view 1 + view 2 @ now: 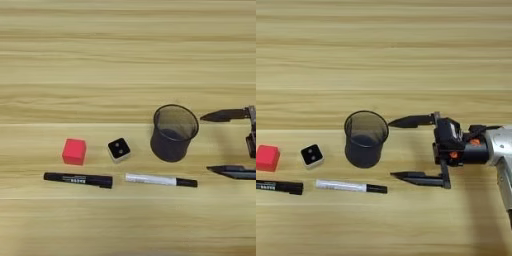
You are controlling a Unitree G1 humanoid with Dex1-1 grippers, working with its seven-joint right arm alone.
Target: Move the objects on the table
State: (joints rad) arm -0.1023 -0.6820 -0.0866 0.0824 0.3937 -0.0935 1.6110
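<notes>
Gripper [392,149] spread wide and empty at 3 o'clock of the pen cup [365,138], markers [351,187] at 6 on the table [384,55].

A robot test bench, it seems. The broad light-yellow wooden table [125,60] fills both views. No room shows beyond it.

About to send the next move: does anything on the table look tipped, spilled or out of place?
Nothing stands out. The pen cup stands upright, and I see nothing in it. The white marker and black marker lie flat in a row in front of it, beside a red cube and a die. The right gripper is beside the cup, jaws open.
</notes>
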